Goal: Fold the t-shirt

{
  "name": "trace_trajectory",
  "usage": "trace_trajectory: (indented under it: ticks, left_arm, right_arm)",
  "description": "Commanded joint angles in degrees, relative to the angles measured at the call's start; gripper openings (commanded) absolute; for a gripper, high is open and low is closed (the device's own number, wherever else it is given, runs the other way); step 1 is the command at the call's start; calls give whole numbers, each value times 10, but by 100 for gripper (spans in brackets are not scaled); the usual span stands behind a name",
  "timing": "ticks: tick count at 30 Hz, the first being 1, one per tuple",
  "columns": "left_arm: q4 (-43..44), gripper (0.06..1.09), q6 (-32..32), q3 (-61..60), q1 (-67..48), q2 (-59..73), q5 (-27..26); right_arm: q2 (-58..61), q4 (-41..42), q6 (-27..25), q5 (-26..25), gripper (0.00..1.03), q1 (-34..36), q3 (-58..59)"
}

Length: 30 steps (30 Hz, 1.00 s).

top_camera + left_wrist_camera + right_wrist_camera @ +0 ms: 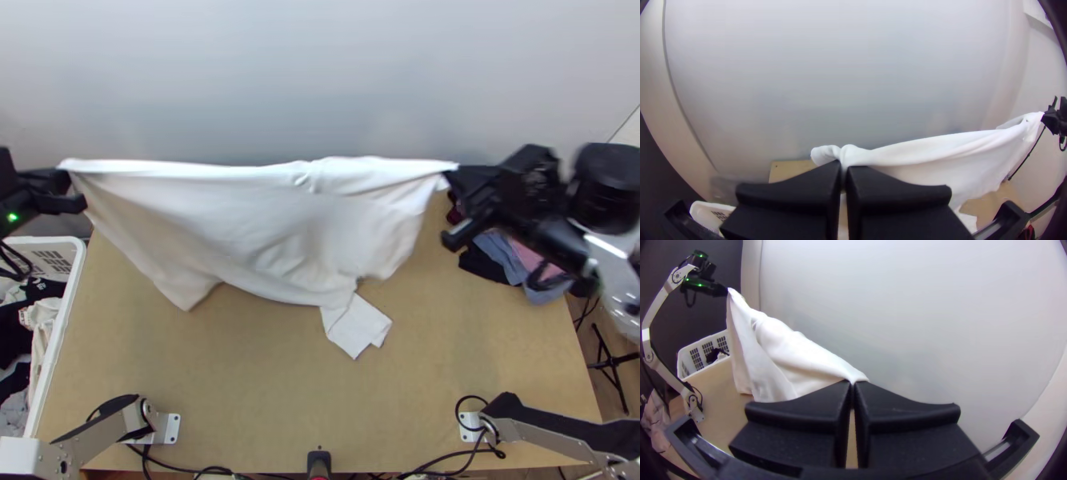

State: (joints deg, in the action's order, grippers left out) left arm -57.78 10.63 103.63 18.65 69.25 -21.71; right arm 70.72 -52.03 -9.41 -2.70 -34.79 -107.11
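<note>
Shirt: the plain white cloth t-shirt (pixel 264 224) is held up over the far half of the light wooden table (pixel 240 384), around 12 o'clock in the top view.
Long axis: runs from 9 to 3 o'clock, its upper edge drawn nearly straight between the two grips.
Pointing: the body droops in loose folds toward 6 o'clock, and a narrow white flap (pixel 356 326) hangs out lowest, toward 5 o'clock.
Left jaws: the black left gripper (pixel 66 182), at the shirt's 9 o'clock end, has its wide fingers (pixel 791 191) pressed together on that upper corner.
Right jaws: the black right gripper (pixel 459 173), at the 3 o'clock end, pinches the opposite upper corner, no gap beyond the cloth's thickness.
Outward: a white plastic basket (pixel 70 296) of mixed clothes stands beside the table at 9 o'clock; blue-grey, pink and black clothes (pixel 500 254) lie at 2 o'clock.
</note>
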Motion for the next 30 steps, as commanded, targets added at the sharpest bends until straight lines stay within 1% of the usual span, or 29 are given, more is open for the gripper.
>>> trace_trajectory:
  ticks: [1, 4, 6, 10, 13, 18, 21, 26, 30]
  left_arm:
    - [-59, 11, -27, 159, -42, 31, -14]
    - [-68, 11, -47, 217, -51, 35, -15]
    - [-73, 11, -54, 242, -51, 33, -15]
    - [-68, 11, -57, 254, -53, 8, -15]
    - [-62, 11, -78, 252, -52, -12, -15]
    - [-47, 11, -90, 250, -31, -55, -14]
    - [-49, 11, -107, 249, -26, -78, -15]
    - [-49, 11, -126, 248, -24, -94, -14]
    - [-57, 11, -140, 212, -25, -128, -24]
  right_arm:
    - [-52, 23, 9, -28, 3, 12, -4]
    - [-75, 26, 19, -29, 3, 28, -1]
    - [-92, 45, 21, -29, 3, 32, -3]
    - [-123, 70, 13, -35, 3, 32, -6]
    - [-146, 89, 19, -39, 3, 35, -5]
    - [-187, 103, 78, -36, 3, 100, -19]
    - [-207, 90, 86, -34, 3, 133, -41]
    - [-211, 27, 93, -34, 3, 172, -108]
    - [-238, 5, 97, -34, 3, 213, -94]
